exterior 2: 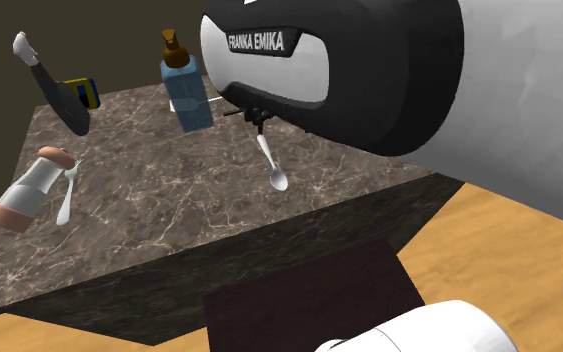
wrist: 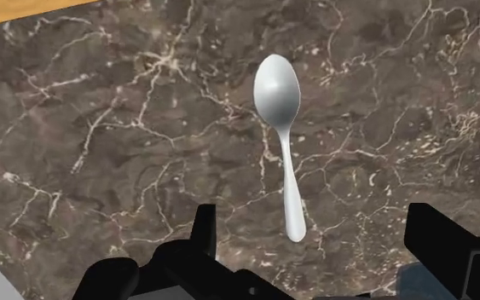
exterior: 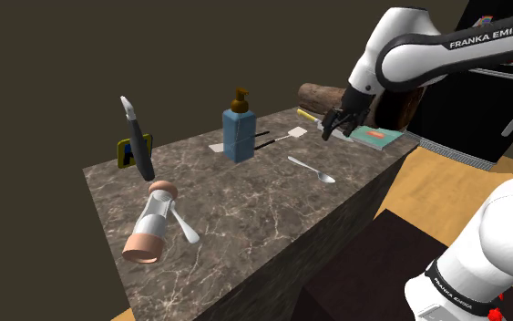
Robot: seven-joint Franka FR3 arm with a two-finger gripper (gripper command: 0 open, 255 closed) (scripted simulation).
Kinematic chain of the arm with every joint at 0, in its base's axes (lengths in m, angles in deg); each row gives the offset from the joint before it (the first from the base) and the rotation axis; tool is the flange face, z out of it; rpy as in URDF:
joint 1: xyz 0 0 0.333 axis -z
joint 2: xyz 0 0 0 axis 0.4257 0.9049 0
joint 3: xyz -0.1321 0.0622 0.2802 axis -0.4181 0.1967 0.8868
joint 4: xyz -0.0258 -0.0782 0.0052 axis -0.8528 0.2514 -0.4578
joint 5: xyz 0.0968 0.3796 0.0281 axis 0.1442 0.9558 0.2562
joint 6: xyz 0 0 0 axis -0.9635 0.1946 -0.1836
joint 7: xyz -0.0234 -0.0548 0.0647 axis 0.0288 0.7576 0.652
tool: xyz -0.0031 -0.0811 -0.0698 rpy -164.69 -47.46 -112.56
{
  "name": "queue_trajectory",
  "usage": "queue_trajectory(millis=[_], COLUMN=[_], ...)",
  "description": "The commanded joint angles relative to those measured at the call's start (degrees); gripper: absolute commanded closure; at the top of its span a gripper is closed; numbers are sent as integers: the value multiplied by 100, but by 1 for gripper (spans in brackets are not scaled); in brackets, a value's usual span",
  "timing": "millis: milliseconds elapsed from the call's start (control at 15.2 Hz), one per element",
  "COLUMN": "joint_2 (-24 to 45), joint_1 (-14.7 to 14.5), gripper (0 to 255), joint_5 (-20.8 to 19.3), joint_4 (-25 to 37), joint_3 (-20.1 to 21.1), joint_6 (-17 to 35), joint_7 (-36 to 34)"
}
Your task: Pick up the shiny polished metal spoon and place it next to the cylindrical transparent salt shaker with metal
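1. The jaws were wide open and held nothing. In the wrist view the two black fingers [wrist: 204, 239] stood well apart, with bare desk [exterior: 245, 210] between them.
2. Just beyond them lay the spoon [wrist: 279, 102], flat on the marble. Its long axis ran straight away from the jaws: the handle tip was nearest and fell between the two fingers, and the bowl was farther off, facing up. The fingers stood on either side of the handle's line, so closing would likely squeeze across the handle.
3. In the shoulder view the jaws hung above the desk near a teal book [exterior: 377, 137]. The spoon sat apart from them, toward that view's lower left, so a drop and a short reach seemed called for before any grasp.
4. Farther along stood a blue soap bottle [exterior: 239, 135], clear of the spoon.
5. Farthest was the salt shaker [exterior: 151, 223], tipped on its side near the desk's other end and well apart from the spoon. A fork lay just beside it — which might confuse the target.
6. Hard to make out:
   - The arm [exterior 2: 369, 70] blocked much of the second exterior view, hiding the jaws there.
   - A pale sliver at the wrist view's corner, beside the left finger, could not be identified.
   - How high the jaws hung above the desk could not be judged closely.
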Motion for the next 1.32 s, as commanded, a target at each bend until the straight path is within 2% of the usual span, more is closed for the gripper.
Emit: queue_trajectory(millis=[0, 396, 924, 1254], joint_2=[302, 1553, 2244, 2295], joint_1=[-48, -306, -436, -445], gripper=[0, 0, 0, 0], joint_5=[72, 454, 701, 723], joint_4=[-147, -211, -238, -238], joint_3=[-40, -163, -213, -216], joint_6=[513, 1961, 2684, 2734], joint_7=[40, 242, 413, 428])
